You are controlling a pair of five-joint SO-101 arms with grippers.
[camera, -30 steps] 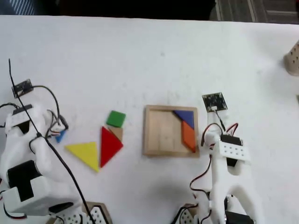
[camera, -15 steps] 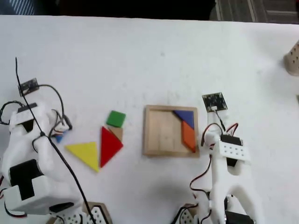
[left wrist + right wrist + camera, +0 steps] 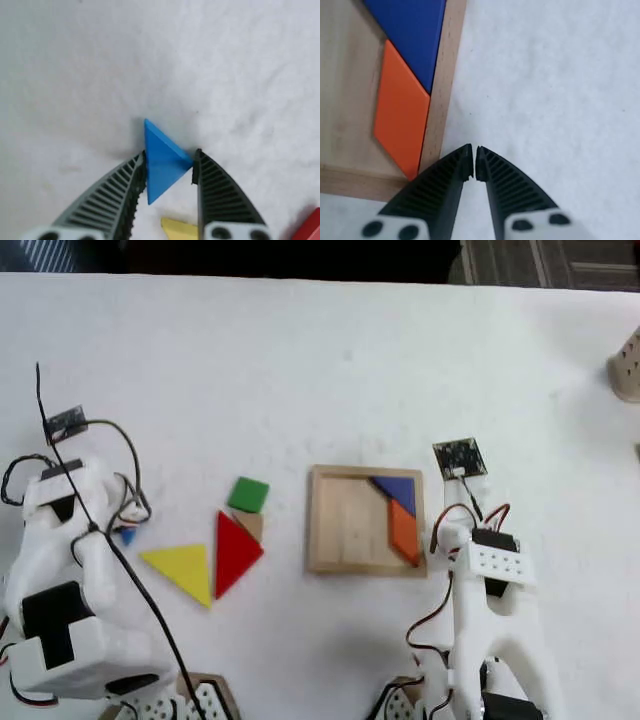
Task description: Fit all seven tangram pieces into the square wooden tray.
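**Small blue triangle [image 3: 161, 165] pinched, away from the tray [image 3: 345, 525]**

The left gripper [image 3: 168, 159] pinches the small blue triangle between its fingers, well apart from the tray — which holds a dark blue triangle [image 3: 397, 489] and an orange piece [image 3: 403, 528]. The right gripper [image 3: 474, 162], pressed together on nothing, is just beside the tray's outer rim.

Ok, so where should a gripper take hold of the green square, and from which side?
Probably from straight above, pinching the green square across its two parallel edges, the one facing the wooden tray and the opposite one. It lies flat, with bare table beside both, while the tan piece sits close against its near edge.
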